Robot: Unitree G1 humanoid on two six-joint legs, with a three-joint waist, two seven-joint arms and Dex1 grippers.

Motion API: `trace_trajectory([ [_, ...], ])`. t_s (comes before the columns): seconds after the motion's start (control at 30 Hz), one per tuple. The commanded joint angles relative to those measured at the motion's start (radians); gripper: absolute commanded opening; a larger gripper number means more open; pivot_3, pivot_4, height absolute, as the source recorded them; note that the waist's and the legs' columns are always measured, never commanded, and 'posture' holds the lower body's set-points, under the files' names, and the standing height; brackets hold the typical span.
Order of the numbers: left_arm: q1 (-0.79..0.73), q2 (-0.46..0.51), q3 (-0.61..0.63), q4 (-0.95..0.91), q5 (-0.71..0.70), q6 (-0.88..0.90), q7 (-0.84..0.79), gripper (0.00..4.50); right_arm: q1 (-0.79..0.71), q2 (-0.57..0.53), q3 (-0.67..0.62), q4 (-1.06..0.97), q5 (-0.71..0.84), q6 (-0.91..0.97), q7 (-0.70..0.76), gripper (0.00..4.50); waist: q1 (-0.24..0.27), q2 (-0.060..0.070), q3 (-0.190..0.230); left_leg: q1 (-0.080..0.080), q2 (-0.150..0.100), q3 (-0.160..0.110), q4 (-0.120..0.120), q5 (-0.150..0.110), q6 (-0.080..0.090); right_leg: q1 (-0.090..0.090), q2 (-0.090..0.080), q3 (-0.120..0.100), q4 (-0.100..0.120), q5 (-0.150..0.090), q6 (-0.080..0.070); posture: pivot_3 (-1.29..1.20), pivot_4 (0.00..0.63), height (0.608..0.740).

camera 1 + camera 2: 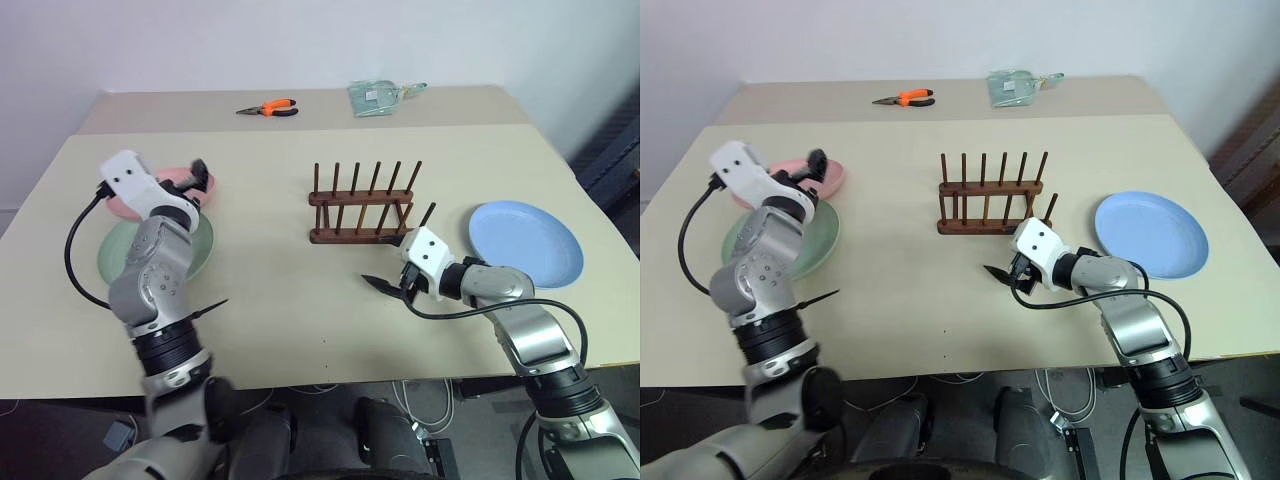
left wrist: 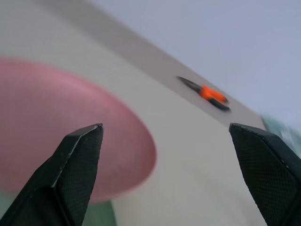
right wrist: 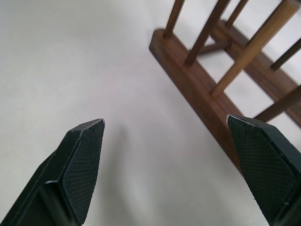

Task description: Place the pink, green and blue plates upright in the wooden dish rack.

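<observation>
On the beige surface (image 1: 280, 300), near its middle, the wooden dish rack (image 1: 360, 205) stands with all its pegs bare. Blue plate (image 1: 527, 242) lies flat to the robot's right of the rack, apart from it. Pink plate (image 1: 175, 190) and green plate (image 1: 200, 250) lie flat at the robot's left; the pink one's near edge overlaps the green one's far edge.

Left claw (image 2: 171, 165): fingers spread wide, nothing between them, poised over the pink plate's edge; it does not touch the plate.

Right claw (image 3: 174, 165): fingers spread wide, empty, low over bare surface just in front of the rack's near bar, between the rack and the blue plate, pointing toward the rack's end.

At the far edge of the surface: orange-handled pliers (image 1: 270, 108) and a pale green packet (image 1: 378, 97).
</observation>
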Motion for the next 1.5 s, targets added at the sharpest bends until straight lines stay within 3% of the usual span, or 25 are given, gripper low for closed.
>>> trace_trajectory([
  [0.03,0.003,-0.031,0.034,-0.088,-0.045,-0.009,0.103,4.47,-0.026,-0.002,0.0,0.011,-0.011,-0.036,0.006,4.25,-0.001,-0.002,0.001,0.0,0.0,0.0,-0.001,0.0,0.0,-0.001,0.0,0.0,0.0,0.0,0.0,0.0,0.15,0.74],
  [0.33,0.01,0.049,0.128,-0.05,-0.11,-0.008,0.221,4.47,-0.03,0.006,0.017,0.046,-0.04,-0.07,0.003,4.25,0.002,-0.003,0.002,0.0,0.001,0.0,-0.001,0.001,-0.002,-0.001,0.001,0.0,0.001,0.0,0.0,0.0,0.15,0.74],
  [0.6,-0.049,0.17,0.179,0.158,-0.215,0.048,0.209,4.47,-0.007,0.023,0.021,0.02,-0.049,-0.066,-0.018,4.25,0.002,-0.004,0.002,0.0,0.0,0.0,0.0,0.001,-0.002,-0.001,0.001,0.0,0.001,0.0,-0.001,0.0,0.15,0.74],
  [0.7,-0.072,0.223,0.182,0.253,-0.237,0.051,0.188,3.63,0.0,0.028,0.017,0.005,-0.048,-0.063,-0.026,4.25,0.0,-0.004,0.002,0.0,0.0,0.0,-0.001,0.001,-0.002,-0.001,0.001,0.0,0.001,0.0,-0.001,0.0,0.15,0.74],
  [0.83,-0.093,0.266,0.152,0.298,-0.262,0.06,0.143,1.61,0.005,0.02,-0.018,-0.034,-0.004,-0.034,-0.012,4.25,0.0,-0.004,0.002,0.0,0.001,0.0,-0.001,0.002,-0.002,-0.002,0.001,0.0,0.002,0.001,-0.001,0.0,0.15,0.74],
  [0.93,-0.096,0.283,0.073,0.242,-0.274,0.045,0.042,0.03,-0.011,-0.007,-0.054,-0.085,0.041,0.006,0.017,4.5,0.001,-0.004,0.002,-0.001,0.001,0.0,-0.001,0.002,-0.003,-0.002,0.001,0.0,0.002,0.001,-0.001,0.0,0.15,0.74],
  [1.1,-0.113,0.277,-0.122,0.096,-0.288,0.072,-0.104,0.03,-0.128,-0.027,-0.061,-0.171,0.01,-0.037,-0.002,4.5,0.001,-0.005,0.003,-0.001,0.0,0.0,0.0,0.002,-0.003,-0.002,0.001,0.0,0.001,0.0,-0.001,0.0,0.15,0.74],
  [1.2,-0.168,0.213,-0.243,0.027,-0.316,0.125,-0.123,0.03,-0.266,-0.048,0.01,-0.122,-0.147,-0.173,-0.043,4.5,0.001,-0.005,0.003,-0.001,0.001,0.0,-0.001,0.002,-0.003,-0.002,0.001,0.0,0.001,0.0,-0.001,0.0,0.15,0.74],
  [1.4,-0.223,0.128,-0.306,-0.016,-0.391,0.21,-0.111,0.03,-0.404,-0.07,0.101,0.068,-0.38,-0.36,-0.136,4.5,-0.004,-0.005,0.003,-0.001,0.0,0.0,-0.002,0.002,-0.003,-0.002,0.001,0.0,0.0,0.0,-0.001,0.0,0.15,0.74],
  [1.5,-0.223,0.134,-0.343,-0.035,-0.395,0.244,-0.123,0.03,-0.413,-0.078,0.122,0.134,-0.444,-0.428,-0.165,4.5,-0.008,-0.005,0.003,-0.001,0.001,0.001,-0.002,0.002,-0.003,-0.003,0.001,0.0,0.001,0.0,-0.001,0.0,0.15,0.74],
])
